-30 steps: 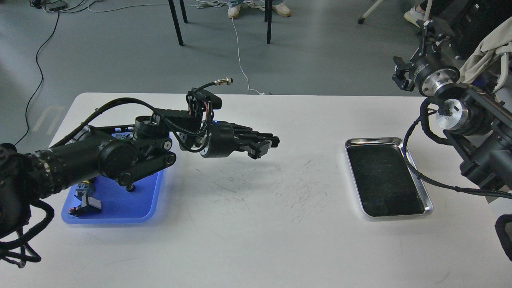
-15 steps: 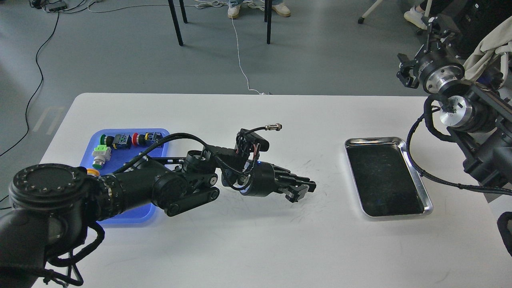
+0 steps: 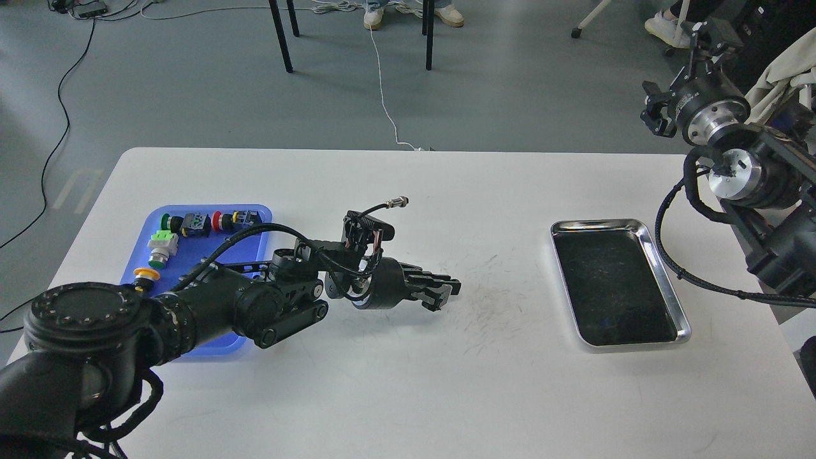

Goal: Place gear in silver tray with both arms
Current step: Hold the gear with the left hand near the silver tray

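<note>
The silver tray [image 3: 666, 284] lies empty on the right of the white table. My left arm reaches in from the lower left, and its gripper [image 3: 443, 292] hangs low over the scuffed middle of the table, pointing right toward the tray and well short of it. Its black fingers lie close together, and nothing shows between them. No gear is visible anywhere. My right arm is raised at the far right, beyond the table edge. Its gripper [image 3: 709, 33] is small and dark at the top, with its fingers spread wide open.
A blue plastic tray [image 3: 191, 254] at the left holds several coloured push-buttons and switches [image 3: 197, 223], partly hidden behind my left arm. A cable with a metal plug [image 3: 398, 202] sticks up from the left wrist. Chair legs and floor cables lie beyond the table.
My left arm swung from over the blue tray out toward the table's middle and lowered, then drew back a little to the left. My right arm drifted slightly up and right.
</note>
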Available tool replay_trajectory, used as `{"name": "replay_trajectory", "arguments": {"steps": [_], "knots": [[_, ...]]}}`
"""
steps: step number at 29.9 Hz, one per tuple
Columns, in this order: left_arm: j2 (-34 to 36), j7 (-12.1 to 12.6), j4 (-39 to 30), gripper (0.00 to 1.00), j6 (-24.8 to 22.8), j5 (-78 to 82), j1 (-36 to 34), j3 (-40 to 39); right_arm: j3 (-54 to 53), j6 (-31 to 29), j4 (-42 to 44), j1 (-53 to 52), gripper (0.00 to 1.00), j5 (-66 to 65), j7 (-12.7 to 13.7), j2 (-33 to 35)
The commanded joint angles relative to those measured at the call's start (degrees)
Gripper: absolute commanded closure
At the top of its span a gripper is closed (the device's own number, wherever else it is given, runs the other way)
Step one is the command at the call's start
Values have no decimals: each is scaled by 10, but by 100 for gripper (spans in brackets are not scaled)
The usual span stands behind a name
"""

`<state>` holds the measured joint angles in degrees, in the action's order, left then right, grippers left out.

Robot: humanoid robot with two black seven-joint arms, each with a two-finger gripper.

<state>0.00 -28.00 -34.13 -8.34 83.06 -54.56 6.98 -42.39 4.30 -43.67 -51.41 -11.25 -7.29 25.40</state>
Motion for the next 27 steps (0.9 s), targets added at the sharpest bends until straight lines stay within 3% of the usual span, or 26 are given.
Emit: {"name": "replay_trajectory", "arguments": {"steps": [1, 27], "knots": [[0, 0, -2, 92, 1, 3, -1, 1, 13, -1, 1, 1, 1, 0, 0, 0], [0, 0, -43, 89, 25, -30, 4, -11, 18, -4, 9, 0, 1, 0, -2, 0]]}}
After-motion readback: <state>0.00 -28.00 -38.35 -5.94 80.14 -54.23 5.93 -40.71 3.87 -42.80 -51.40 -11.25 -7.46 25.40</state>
